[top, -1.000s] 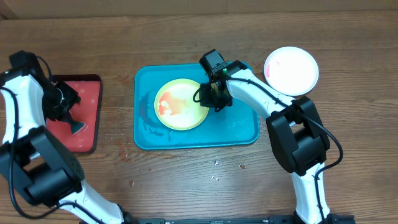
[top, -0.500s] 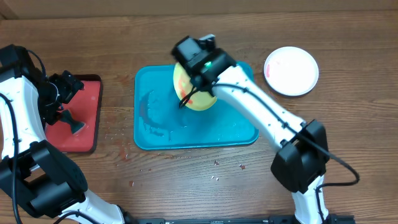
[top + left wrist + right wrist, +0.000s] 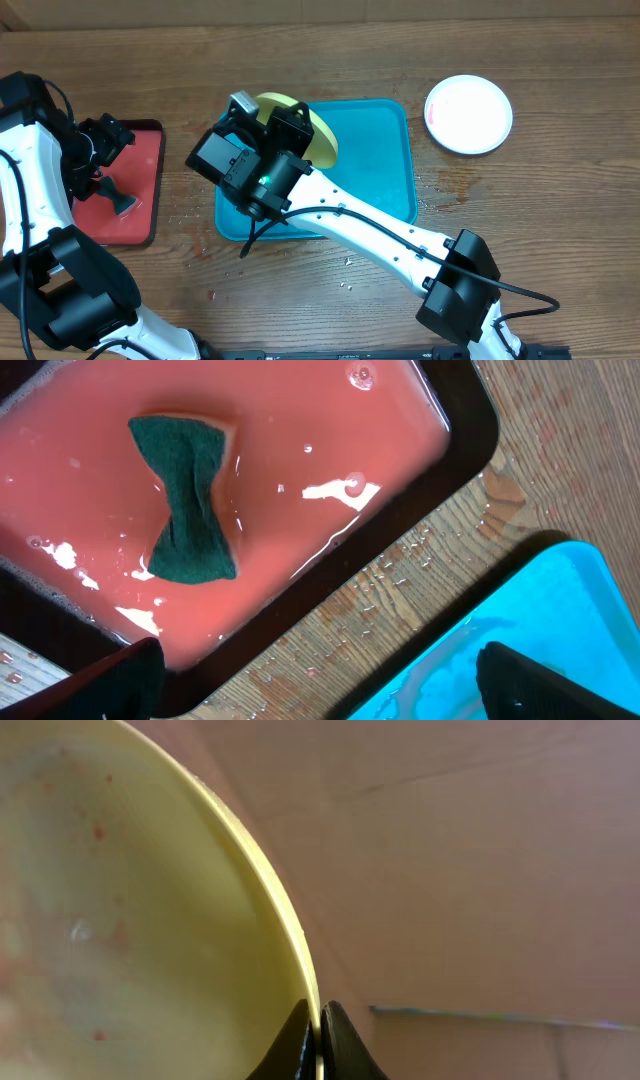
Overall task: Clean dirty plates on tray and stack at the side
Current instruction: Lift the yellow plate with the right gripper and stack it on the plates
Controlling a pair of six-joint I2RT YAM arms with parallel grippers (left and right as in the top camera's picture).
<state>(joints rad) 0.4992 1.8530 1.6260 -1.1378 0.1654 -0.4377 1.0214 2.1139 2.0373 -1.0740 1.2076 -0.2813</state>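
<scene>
- One plate, the yellow plate [image 3: 322, 135], hangs tilted over the far left corner of the tray [image 3: 375, 150]. The right tool [image 3: 320, 1038] is pinched narrow on its rim, and that thin edge grip is my main worry.
- The plate looks wet, with faint red specks on its face. If I swing or twist fast, I expect it to slide out of the tool and drop onto the tray or the desk [image 3: 560, 220].
- Tilted like this, it may drip dirty water onto the desk once it passes the tray rim, so I would keep it over the tray.
- The left tool [image 3: 320, 685] is spread wide and holds nothing, well above the red tray [image 3: 330, 420]. The sponge [image 3: 190, 510] lies loose in the pink water, apart from the tool.
- If I reach for the sponge from here and close off-centre, I may push it across the red tray or splash water out.
- The two arms are near each other on the left side. Bringing plate and sponge together could knock the arms together or bump the plate from its grip.
- The white plate [image 3: 468, 114] sits alone on the desk to the right, well clear of any of this.
</scene>
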